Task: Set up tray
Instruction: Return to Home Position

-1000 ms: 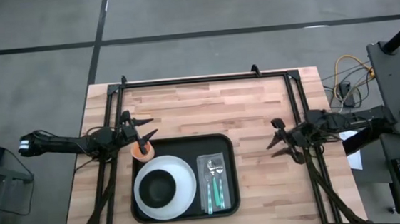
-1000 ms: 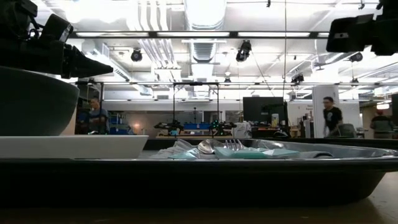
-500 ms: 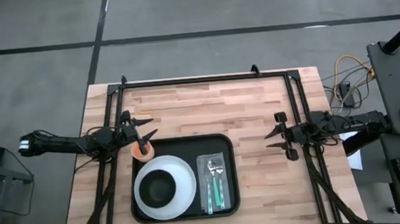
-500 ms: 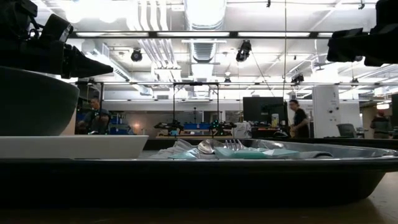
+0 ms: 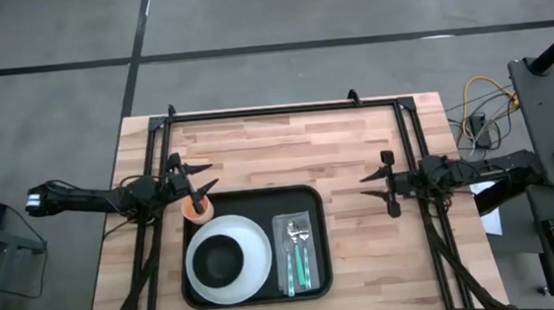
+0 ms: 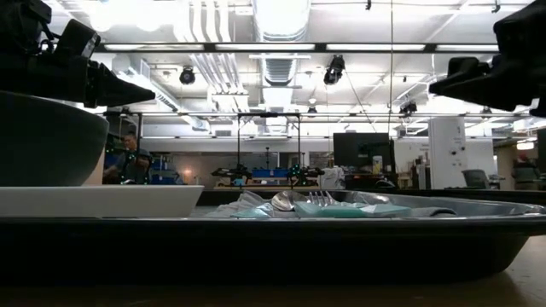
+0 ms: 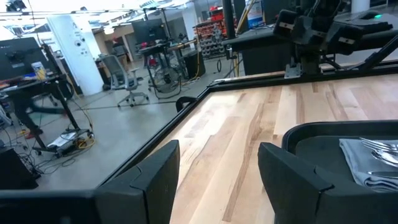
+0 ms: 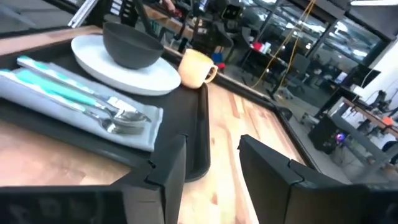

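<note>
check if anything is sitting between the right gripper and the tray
Nothing visible does. The right gripper, jaws open, hovers to the right of the tray, and only bare table lies between them. The left gripper waits beside the tray's far left corner.

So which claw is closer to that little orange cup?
Left. The left gripper is right next to the cup in the tray's corner; the right gripper is well away, beyond the tray's opposite side.

even overhead light, soft shadows, low view backlit — ceiling lights [image 6: 281,17] glaring, tray [image 6: 256,247] rim dark in silhouette
</note>
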Robot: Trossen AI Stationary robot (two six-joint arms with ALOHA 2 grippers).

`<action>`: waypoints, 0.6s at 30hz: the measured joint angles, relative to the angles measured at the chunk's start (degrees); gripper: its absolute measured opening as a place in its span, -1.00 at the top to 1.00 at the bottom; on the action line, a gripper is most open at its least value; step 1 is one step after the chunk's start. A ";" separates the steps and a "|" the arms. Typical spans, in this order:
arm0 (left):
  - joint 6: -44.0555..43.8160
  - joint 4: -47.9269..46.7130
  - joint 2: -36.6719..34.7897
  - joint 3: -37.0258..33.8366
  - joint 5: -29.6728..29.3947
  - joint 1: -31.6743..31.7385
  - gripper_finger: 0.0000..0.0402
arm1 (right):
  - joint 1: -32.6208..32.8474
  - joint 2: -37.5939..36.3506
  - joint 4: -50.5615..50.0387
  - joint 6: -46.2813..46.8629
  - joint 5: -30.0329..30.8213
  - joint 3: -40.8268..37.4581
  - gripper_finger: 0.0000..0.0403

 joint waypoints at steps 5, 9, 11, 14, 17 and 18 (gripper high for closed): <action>0.01 0.00 -0.01 0.00 0.00 -0.02 0.01 | 0.00 1.21 -0.02 -2.18 0.04 0.00 0.34; 0.00 0.00 -0.01 0.00 0.01 0.00 0.01 | 0.00 1.53 -0.02 -2.17 0.03 0.00 0.34; -0.02 0.00 -0.01 0.00 0.01 0.00 0.01 | 0.00 1.51 -0.01 -2.15 0.03 0.00 0.33; 0.00 0.01 -0.01 0.00 -0.01 -0.01 0.01 | 0.00 1.44 -0.02 -2.15 0.03 0.00 0.32; -0.02 0.00 -0.01 0.00 0.01 -0.02 0.01 | 0.00 1.47 -0.01 -2.12 0.02 0.00 0.34; -0.02 0.00 -0.01 0.00 0.01 0.00 0.01 | 0.00 1.47 -0.01 -2.14 0.03 0.00 0.34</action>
